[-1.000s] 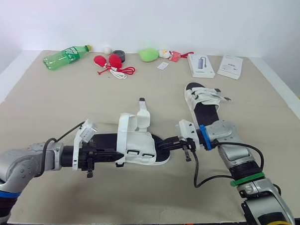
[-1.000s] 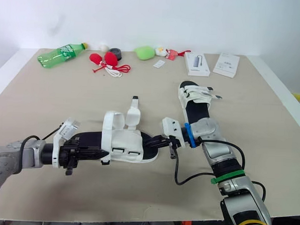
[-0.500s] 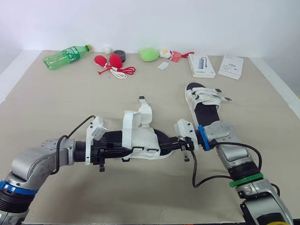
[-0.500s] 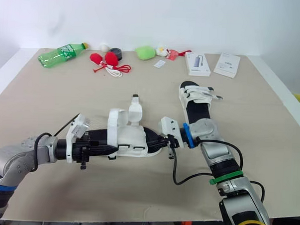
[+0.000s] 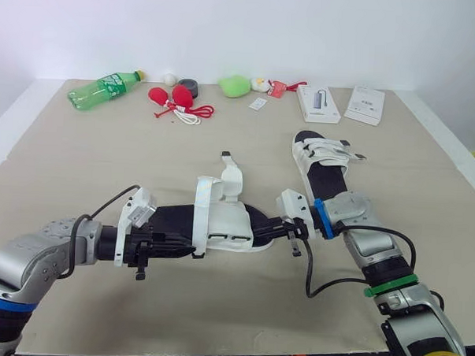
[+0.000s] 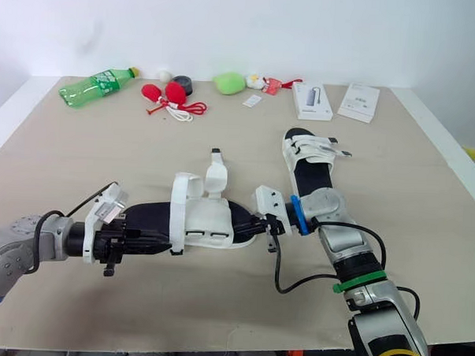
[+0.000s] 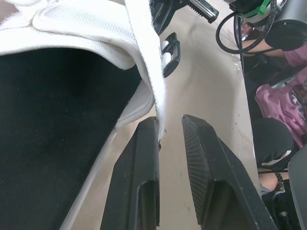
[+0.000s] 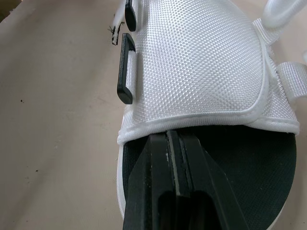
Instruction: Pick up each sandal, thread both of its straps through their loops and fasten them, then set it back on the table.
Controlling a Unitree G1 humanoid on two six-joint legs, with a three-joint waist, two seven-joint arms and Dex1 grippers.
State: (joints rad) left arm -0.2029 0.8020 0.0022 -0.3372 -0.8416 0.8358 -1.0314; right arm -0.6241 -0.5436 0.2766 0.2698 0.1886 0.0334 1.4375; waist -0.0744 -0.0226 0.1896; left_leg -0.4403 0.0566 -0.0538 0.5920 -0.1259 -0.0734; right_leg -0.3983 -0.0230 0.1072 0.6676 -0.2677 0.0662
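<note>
- One beige table [image 5: 80,163] carries both sandals you are working on.
- Your far sandal [image 5: 326,170] lies flat, right of centre, just beside the right arm.
- Your near sandal [image 5: 220,221] sits mid-table between the two grippers, with its straps standing loose.
- Your right gripper [image 8: 175,136] has its fingers pressed together on that sandal's nearest end.
- Your left gripper [image 7: 170,122] has its fingers [image 7: 144,158] narrowly parted, with a white strap [image 7: 148,57] edge touching one of them.

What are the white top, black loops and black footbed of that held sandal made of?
Sandal upper: white woven mesh fabric, matte, dimpled weave visible. Loops: probably hard plastic, smooth, slight sheen. Footbed: black, fine-textured, likely foam or fabric.
</note>
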